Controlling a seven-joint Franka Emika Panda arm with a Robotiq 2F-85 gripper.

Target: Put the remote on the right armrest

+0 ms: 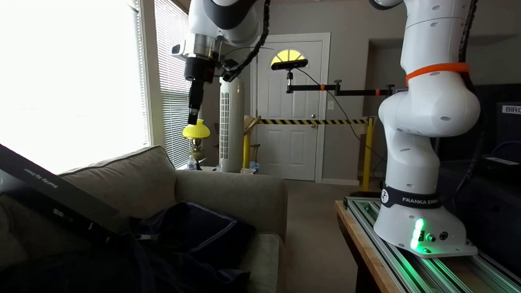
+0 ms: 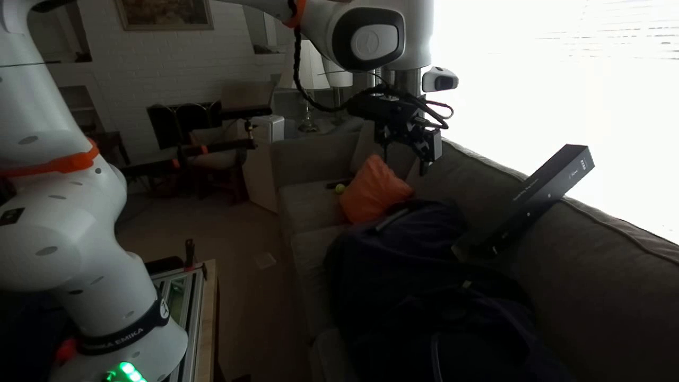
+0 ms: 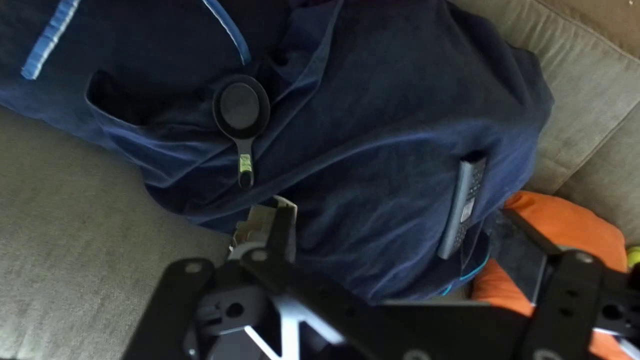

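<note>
The dark grey remote (image 3: 465, 205) lies on a rumpled navy cloth (image 3: 380, 165) near the orange pillow in the wrist view. It also shows as a pale strip in an exterior view (image 2: 392, 218). My gripper (image 3: 395, 240) is open and empty, with its fingers wide apart. It hangs well above the sofa in both exterior views (image 1: 193, 118) (image 2: 424, 164). The sofa has one armrest (image 1: 232, 195) near the door side and another armrest (image 2: 313, 159) at the lamp end. I cannot tell which is meant as the right one.
A small black pan (image 3: 241, 112) lies on the cloth. An orange pillow (image 2: 371, 193) and a yellow-green ball (image 2: 339, 188) are on the seat. A long black box (image 2: 541, 191) leans on the backrest. A tower fan (image 1: 231, 126) and a yellow lamp (image 1: 196, 131) stand beyond the armrest.
</note>
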